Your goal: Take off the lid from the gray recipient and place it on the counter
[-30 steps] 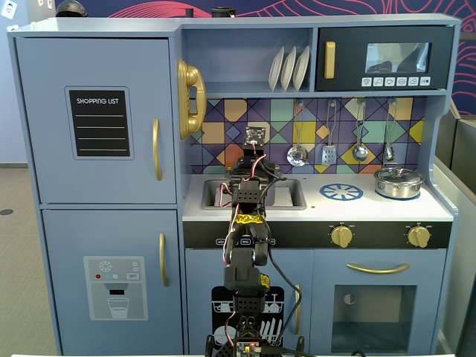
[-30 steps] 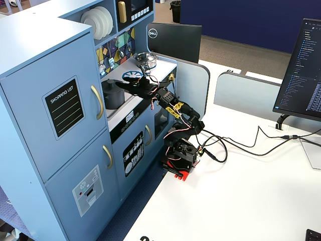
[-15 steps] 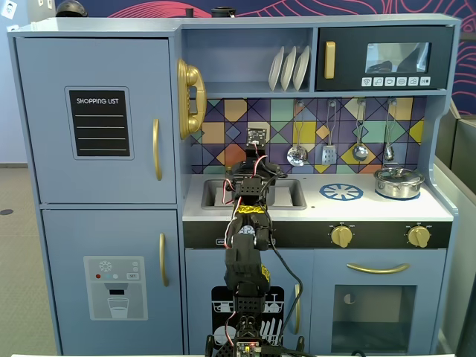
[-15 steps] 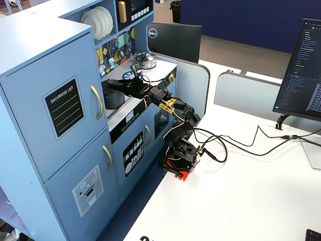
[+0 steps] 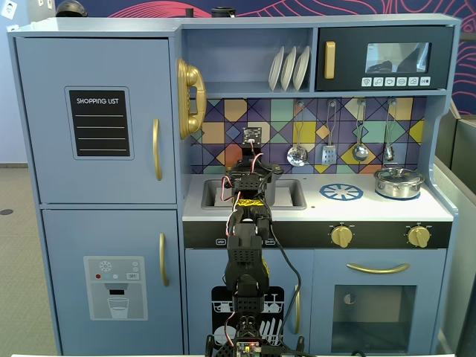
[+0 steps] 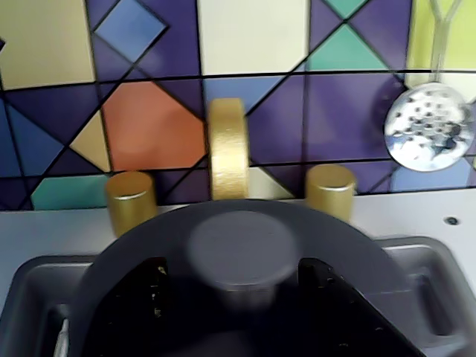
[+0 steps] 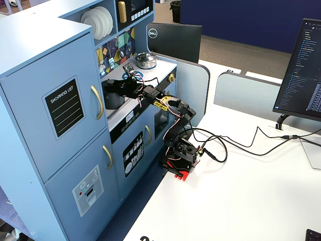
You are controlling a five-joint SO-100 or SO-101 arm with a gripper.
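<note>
Wrist view: lid (image 6: 230,249) fills the lower half, dark-gray disc w/ its round knob at centre, sitting over the sink (image 6: 424,286). The two black fingers (image 6: 149,290) stand at approx 8 and 4 o'clock of the knob, apart, on either side of it – spread, not closed on anything; contact w/ knob can't be told. Gold tap (image 6: 228,149) at 12 o'clock of the lid, gold taps' knobs beside it, slotted ladle (image 6: 430,126) at 2 o'clock on the tiled wall. In a fixed view the arm (image 5: 245,245) reaches up over the sink; gray recipient hidden behind it. Silver pot (image 5: 399,181) at 3 o'clock, far end of the surface (image 5: 372,208) – beside the burner print (image 5: 341,192)
</note>
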